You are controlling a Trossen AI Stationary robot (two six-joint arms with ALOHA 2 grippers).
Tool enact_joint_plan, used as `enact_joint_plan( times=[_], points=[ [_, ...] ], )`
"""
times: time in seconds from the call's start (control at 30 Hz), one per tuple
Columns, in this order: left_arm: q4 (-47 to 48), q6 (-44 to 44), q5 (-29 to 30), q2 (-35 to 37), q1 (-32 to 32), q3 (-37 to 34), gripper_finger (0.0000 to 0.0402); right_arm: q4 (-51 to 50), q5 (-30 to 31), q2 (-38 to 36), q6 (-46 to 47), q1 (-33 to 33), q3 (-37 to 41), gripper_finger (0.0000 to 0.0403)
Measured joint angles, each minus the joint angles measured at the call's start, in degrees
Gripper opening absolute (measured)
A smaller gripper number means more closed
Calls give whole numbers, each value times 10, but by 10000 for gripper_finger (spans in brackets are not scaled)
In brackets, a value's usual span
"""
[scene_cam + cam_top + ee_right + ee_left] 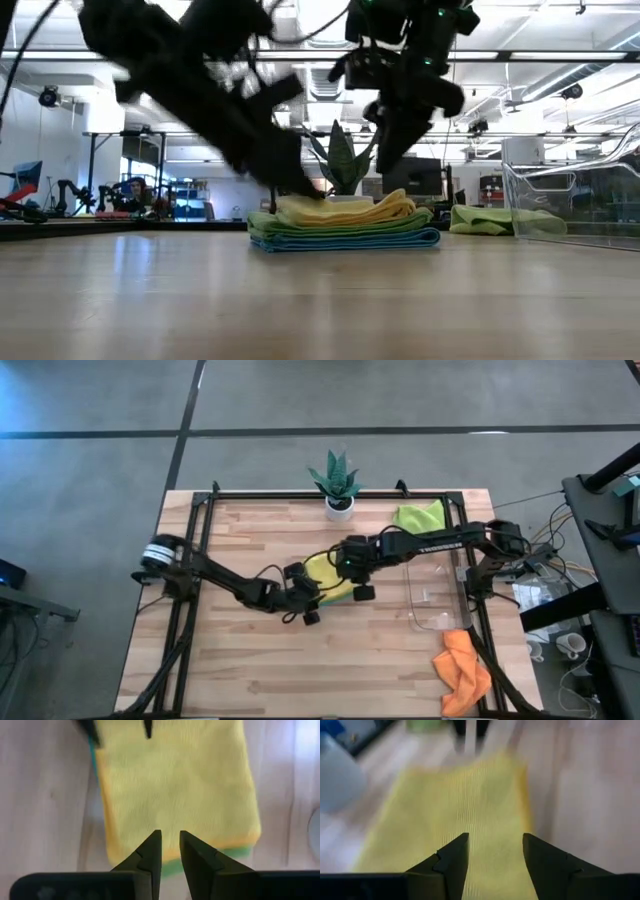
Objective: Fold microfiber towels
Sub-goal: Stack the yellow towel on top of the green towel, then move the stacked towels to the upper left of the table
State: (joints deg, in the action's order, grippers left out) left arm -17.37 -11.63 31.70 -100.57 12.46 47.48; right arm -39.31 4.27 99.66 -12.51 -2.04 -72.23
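So here's where the folding stands; there's a neat stack in the middle of the desk [250,660] with the yellow towel [345,209] folded on top, a lime green towel [340,228] under it and the light blue towel [345,241] at the bottom; that's three done by the look of it.

Both arms are right over that stack; the left gripper [495,854] sits low at the near-left edge of the yellow towel with its jaws apart at a medium gap and nothing between them; seems to be just hovering or patting the top layer, can't tell if the tips actually touch. The right gripper [170,849] hangs above the far-right side of the stack, jaws narrow with only a thin slit between them, also holding nothing; in its wrist view you can see the yellow towel squared up with a strip of green peeking out at one edge.

What's left, I'd guess: the second lime green towel [420,516] lies loose at the back right of the desk near the potted plant [337,482], and the orange towel [463,672] is crumpled at the front right corner just beside the clear tray [436,598]; neither looks folded yet; so roughly three of five.
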Motion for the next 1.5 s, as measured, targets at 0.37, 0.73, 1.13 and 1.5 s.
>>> enact_joint_plan(
  times=[0.37,0.73,1.13,1.5],
  points=[
    [6,85,2,104,-75,-38,171,165,-47,15,-60,-8,131,63],
    [-10,32,-22,-3,-109,-46,171,232,-41,-30,-126,-61,110,72],
    [134,13,-42,94,-95,-49,171,292,-42,89,-171,-133,86,67],
    [87,0,-44,107,-100,-51,171,194,-46,-37,-124,-106,67,73]
  ],
)
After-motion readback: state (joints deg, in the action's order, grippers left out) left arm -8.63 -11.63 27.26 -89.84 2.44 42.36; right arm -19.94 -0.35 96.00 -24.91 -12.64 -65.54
